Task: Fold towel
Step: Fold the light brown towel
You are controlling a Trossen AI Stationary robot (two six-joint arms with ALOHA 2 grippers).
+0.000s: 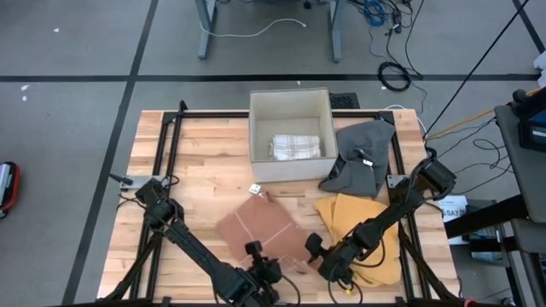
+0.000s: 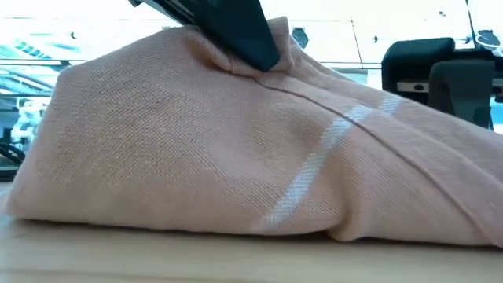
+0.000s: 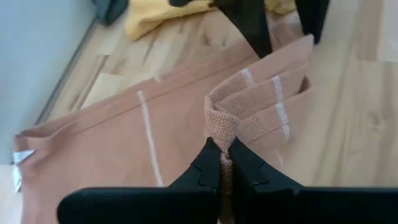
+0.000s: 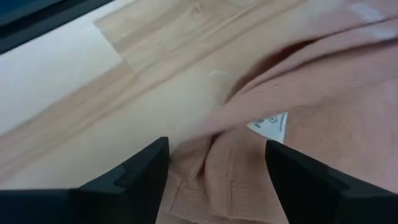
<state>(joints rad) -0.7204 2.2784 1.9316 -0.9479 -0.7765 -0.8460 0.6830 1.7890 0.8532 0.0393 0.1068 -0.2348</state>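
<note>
A pinkish-brown towel (image 1: pixel 260 226) with thin white stripes lies on the wooden table near its front edge. My left gripper (image 1: pixel 270 264) is shut on a bunched fold of it (image 3: pixel 222 127). In the low view the towel (image 2: pixel 236 157) rises to a peak under a dark finger (image 2: pixel 240 35). My right gripper (image 1: pixel 314 253) is open at the towel's right end. Its two fingers (image 4: pixel 146 171) stand on either side of a rumpled edge next to a white label (image 4: pixel 270 126). Whether they touch the cloth does not show. My left gripper pinches a folded-over corner of the towel (image 3: pixel 221 138) between its two fingers, several layers together. The fingers come from the table's near side, slanting down. The pinched fold stands raised above the rest of the towel, which lies slack on the table.
A yellow cloth (image 1: pixel 363 226) lies right of the towel and a grey cloth (image 1: pixel 363 158) behind it. A white box (image 1: pixel 290 128) at the far middle holds a folded checked towel (image 1: pixel 296 147). Black frame rails (image 1: pixel 166 145) run along the table's edges.
</note>
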